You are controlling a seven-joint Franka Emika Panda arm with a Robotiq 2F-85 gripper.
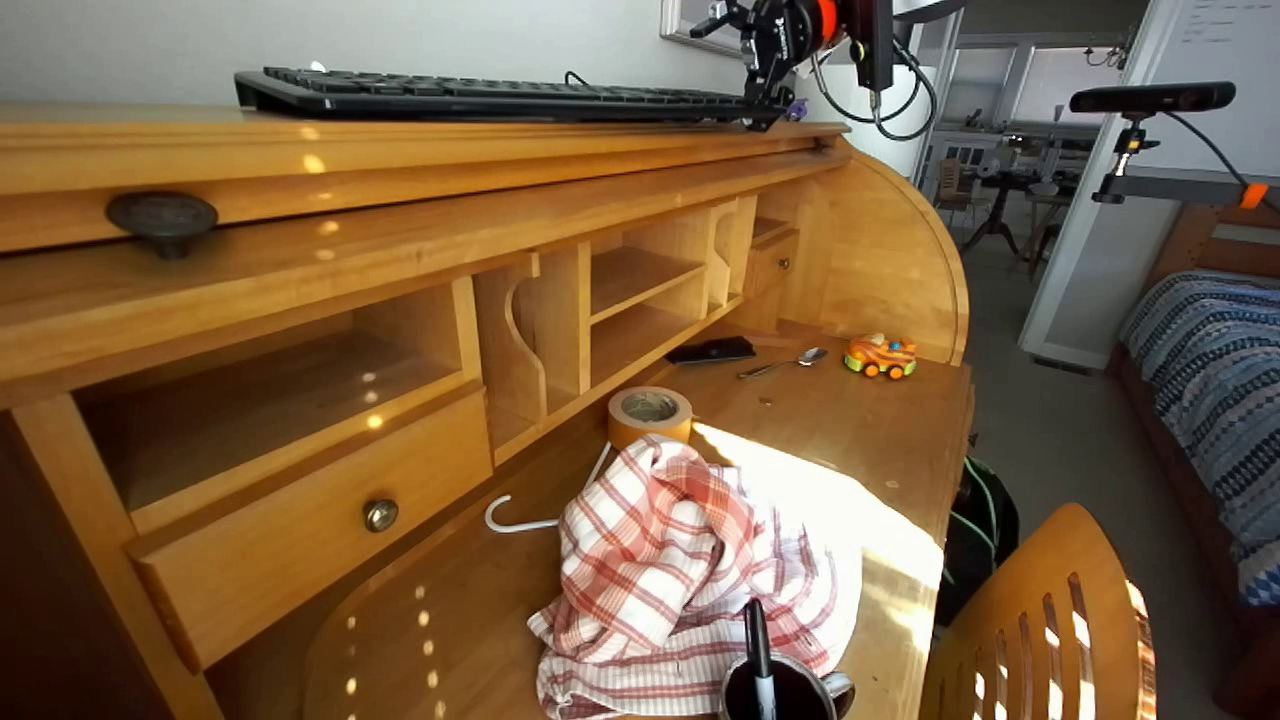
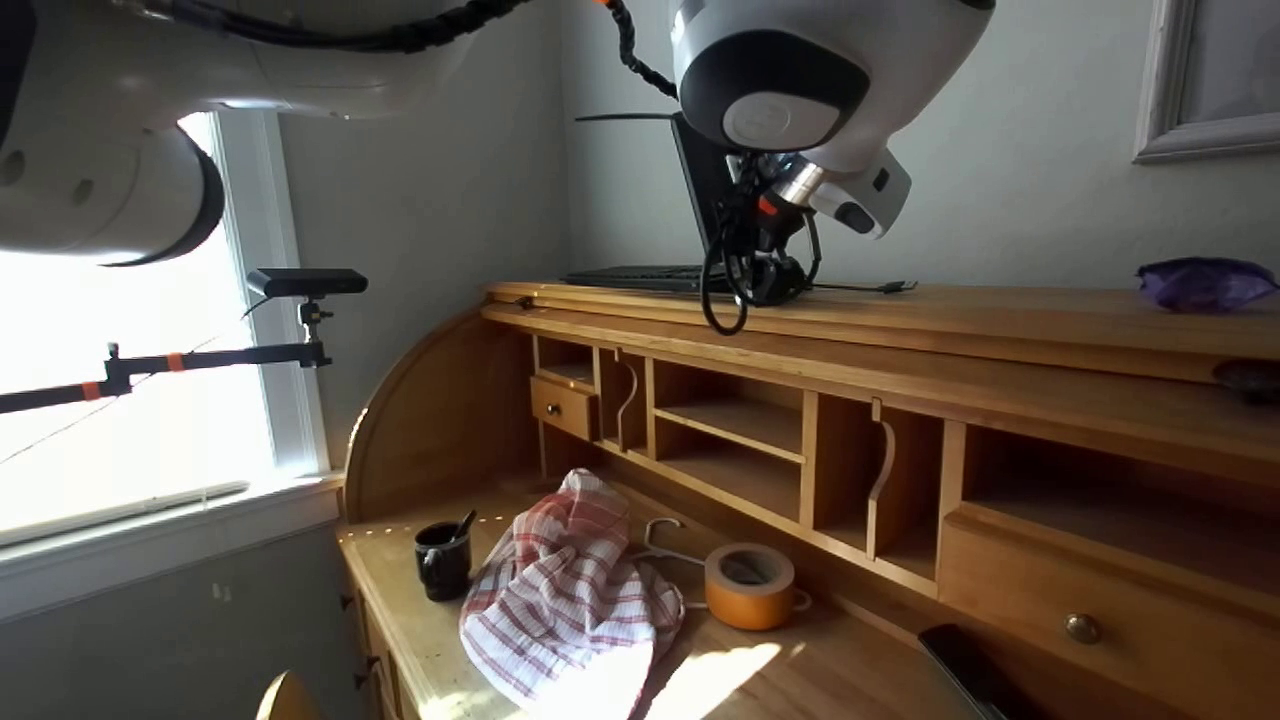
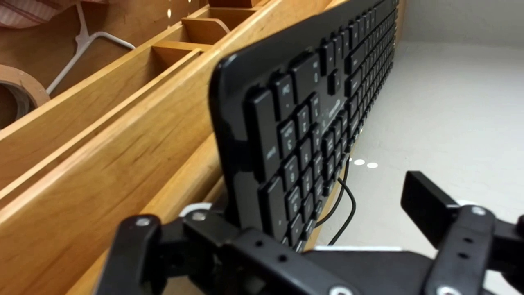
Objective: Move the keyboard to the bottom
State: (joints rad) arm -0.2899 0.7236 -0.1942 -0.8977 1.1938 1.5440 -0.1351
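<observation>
In an exterior view, a mug (image 1: 802, 698) holding a marker (image 1: 759, 645) is set nearest on the bench (image 1: 835, 420), whose middle is largely taken up by a heaped red-and-white plaid cloth (image 1: 690, 560). A white hanger (image 1: 525, 527) is partly covered by the cloth; a roll of tape (image 1: 650, 431) is placed just beyond. Farther off, a phone (image 1: 712, 351), a spoon (image 1: 780, 365) and a toy car (image 1: 880, 357) are spread out. Above, the keyboard (image 1: 500, 98) is carried on the top ledge (image 1: 450, 150); at its far end the tool (image 3: 323, 200) is seen unclenched, its fingers (image 3: 428, 205) set wide apart.
</observation>
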